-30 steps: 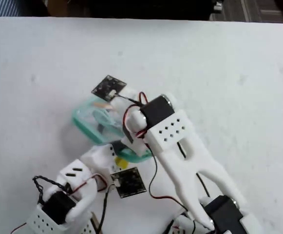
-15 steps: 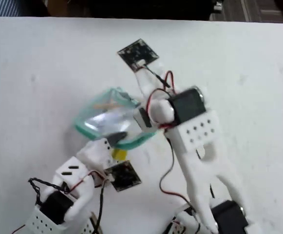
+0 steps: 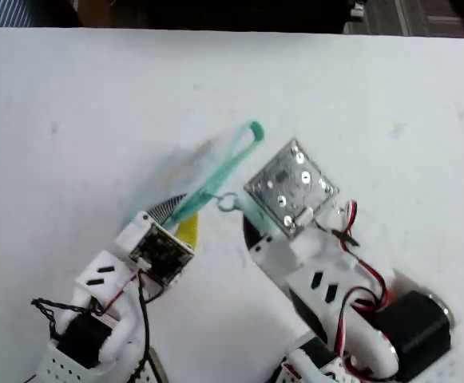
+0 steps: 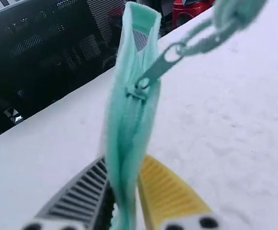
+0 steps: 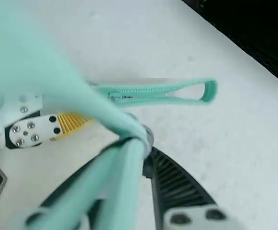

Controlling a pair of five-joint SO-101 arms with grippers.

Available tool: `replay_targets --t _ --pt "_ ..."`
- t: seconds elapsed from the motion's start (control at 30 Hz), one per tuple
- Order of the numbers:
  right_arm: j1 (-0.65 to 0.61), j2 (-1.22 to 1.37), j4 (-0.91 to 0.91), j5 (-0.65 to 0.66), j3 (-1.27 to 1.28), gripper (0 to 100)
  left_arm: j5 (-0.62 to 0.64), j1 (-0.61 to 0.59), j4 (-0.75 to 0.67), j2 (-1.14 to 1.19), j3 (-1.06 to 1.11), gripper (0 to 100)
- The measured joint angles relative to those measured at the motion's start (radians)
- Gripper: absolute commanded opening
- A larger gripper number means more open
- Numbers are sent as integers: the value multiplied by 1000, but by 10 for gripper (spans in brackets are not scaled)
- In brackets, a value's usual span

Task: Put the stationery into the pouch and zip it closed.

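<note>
Left tool point(image 4: 124, 201): grey finger and yellow finger point(image 4: 170, 196) are closing together on the lower edge of the pouch point(image 4: 129, 120), pinching the mint fabric between them. In the high view this tool point(image 3: 177, 217) is sitting at the pouch's near end, with its arm running away from the pouch toward the tabletop's near edge.

Right tool point(image 5: 129, 160): clamping on the pull strap point(image 5: 122, 177), which is running between its dark fingers (both strands of the strap are lying side by side there). This tool is sitting just beside the pouch, on the side opposite the left tool.

Pouch point(image 3: 224, 167): mint green, standing edge-on and stretching as a narrow strip from the left tool out toward the middle of the tabletop point(image 3: 359, 88). Its far end point(image 5: 208, 91) is showing as a small open loop.

Zip slider point(image 4: 139, 90): sitting partway along the pouch's upper edge, nearer the left tool than the far end. The teeth between it and the left tool are lying together.

Pull ring point(image 3: 228, 202): metal, hanging off the slider at the pouch's side and linking it to the strap point(image 4: 229, 14).
</note>
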Motion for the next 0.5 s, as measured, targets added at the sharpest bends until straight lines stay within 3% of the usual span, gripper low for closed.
replay_targets --t 0.13,0.3,0.4,0.5 --pt "3 -150 0 49 144 53 64 -3 25 0 -40 23" --pt "77 -321 0 115 350 326 92 -3 25 0 -60 23" --pt "219 -430 0 155 428 292 95 -3 38 0 -100 23" --pt "342 -546 0 290 433 259 97 -3 86 0 -149 23"
